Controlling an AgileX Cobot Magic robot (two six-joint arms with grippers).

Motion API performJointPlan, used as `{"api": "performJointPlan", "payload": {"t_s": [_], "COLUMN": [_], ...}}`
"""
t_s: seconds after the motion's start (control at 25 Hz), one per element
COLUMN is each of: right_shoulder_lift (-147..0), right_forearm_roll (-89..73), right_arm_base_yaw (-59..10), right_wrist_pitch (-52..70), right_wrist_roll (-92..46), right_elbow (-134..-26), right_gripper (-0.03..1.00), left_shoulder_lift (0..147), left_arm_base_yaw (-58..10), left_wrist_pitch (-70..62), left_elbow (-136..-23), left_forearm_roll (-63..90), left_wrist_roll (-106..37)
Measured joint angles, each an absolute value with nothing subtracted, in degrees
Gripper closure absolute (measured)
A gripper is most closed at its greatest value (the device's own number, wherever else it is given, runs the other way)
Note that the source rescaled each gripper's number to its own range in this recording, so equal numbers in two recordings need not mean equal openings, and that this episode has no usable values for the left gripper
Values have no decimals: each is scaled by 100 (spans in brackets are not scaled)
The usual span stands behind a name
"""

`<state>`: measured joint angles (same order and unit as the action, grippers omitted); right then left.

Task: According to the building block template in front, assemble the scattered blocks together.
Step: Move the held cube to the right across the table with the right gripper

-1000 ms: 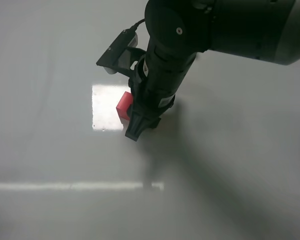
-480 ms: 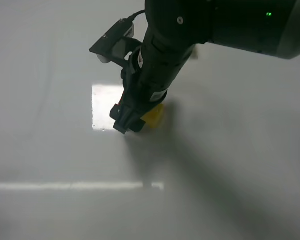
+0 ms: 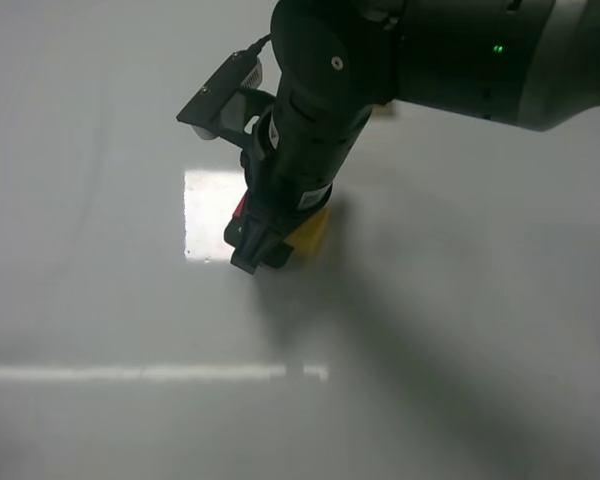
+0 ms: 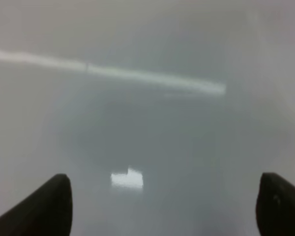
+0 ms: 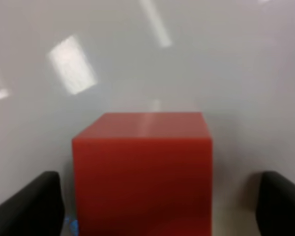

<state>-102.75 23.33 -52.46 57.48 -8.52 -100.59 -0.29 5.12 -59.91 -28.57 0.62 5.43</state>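
The red cube [image 5: 142,172] fills the right wrist view and sits on the table between my right gripper's [image 5: 157,187] two fingers, with a gap on each side. In the high view only a sliver of the red cube [image 3: 241,207] shows beside the right gripper [image 3: 255,255], which points down at the table. The yellow cube [image 3: 308,232] sits just right of the gripper, touching or nearly touching its side. My left gripper [image 4: 162,206] is open and empty over bare table. The template is hidden behind the right arm.
The glossy grey table [image 3: 100,300] carries a bright square light reflection [image 3: 210,215] just left of the cubes and a long bright streak [image 3: 150,372] nearer the front. The bulky right arm [image 3: 430,50] covers the back middle.
The right gripper has shifted left, off the yellow cube and over the red cube. The yellow cube now shows at its right; the red one is mostly covered.
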Motion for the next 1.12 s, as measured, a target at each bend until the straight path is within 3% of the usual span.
{"api": "performJointPlan", "payload": {"t_s": [0.16, 0.44, 0.64, 1.12], "right_shoulder_lift": [-10281, -10286, -10291, -9993], "right_forearm_roll": [2376, 2357, 2350, 2923], "right_arm_base_yaw": [-5246, -5251, -5256, -5227], "right_wrist_pitch": [5792, 5933, 6063, 6977], "right_wrist_roll": [-852, -836, -947, -2656], "right_elbow": [-10079, -10079, -10117, -10193], "right_gripper": [35, 97, 96, 96], "left_shoulder_lift": [-29, -29, -29, -29], "left_arm_base_yaw": [512, 512, 512, 512], "left_wrist_pitch": [-5985, -5990, -5990, -5985], "left_elbow": [-2857, -2857, -2857, -2857], "left_forearm_roll": [62, 62, 62, 62], "left_wrist_roll": [543, 543, 543, 543]}}
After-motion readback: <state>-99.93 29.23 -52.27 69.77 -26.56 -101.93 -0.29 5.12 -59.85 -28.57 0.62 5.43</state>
